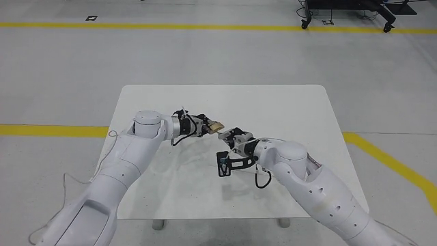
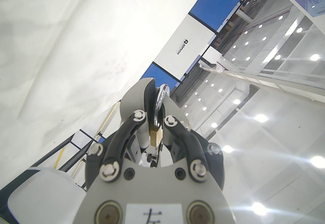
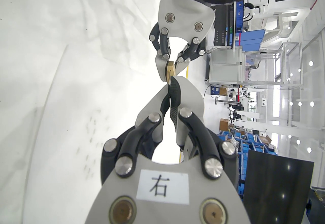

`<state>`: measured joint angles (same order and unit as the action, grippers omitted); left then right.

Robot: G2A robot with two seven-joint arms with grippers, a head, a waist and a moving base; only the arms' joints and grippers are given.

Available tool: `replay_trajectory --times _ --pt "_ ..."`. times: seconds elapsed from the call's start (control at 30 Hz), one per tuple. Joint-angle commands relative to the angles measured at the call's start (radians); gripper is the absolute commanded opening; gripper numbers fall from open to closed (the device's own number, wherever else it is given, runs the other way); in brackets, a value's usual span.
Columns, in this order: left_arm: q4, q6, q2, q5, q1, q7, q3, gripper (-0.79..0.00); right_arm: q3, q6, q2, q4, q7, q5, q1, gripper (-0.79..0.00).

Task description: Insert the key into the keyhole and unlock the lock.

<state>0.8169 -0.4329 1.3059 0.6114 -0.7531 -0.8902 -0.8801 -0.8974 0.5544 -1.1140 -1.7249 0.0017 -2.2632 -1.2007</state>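
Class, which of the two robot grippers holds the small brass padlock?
The left gripper: the brass padlock sits between its fingers. The right gripper, facing it, has no brass between its shut pads.

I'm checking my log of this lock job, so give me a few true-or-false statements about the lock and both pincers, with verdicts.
1. The left pincer grips the brass lock. True.
2. The brass lock lies flat on the table. False: it is held up off the table, between the left pincer's fingers.
3. The right pincer is wide open. False: its fingers are shut together.
4. The right pincer's tip is right at the brass lock. True.
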Motion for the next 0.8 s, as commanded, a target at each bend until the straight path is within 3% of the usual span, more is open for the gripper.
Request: replay_trajectory --times 0.0,0.77 --pt "0.0 -0.001 0.0 0.002 -0.001 -0.003 -0.003 -0.785 0.002 0.0 -0.002 0.001 0.008 -0.002 0.003 -0.785" --pt "0.012 -0.004 -0.003 -0.003 -0.01 -0.025 -0.028 -0.785 -0.033 0.003 -0.004 -0.023 0.067 -0.014 -0.017 -0.785"
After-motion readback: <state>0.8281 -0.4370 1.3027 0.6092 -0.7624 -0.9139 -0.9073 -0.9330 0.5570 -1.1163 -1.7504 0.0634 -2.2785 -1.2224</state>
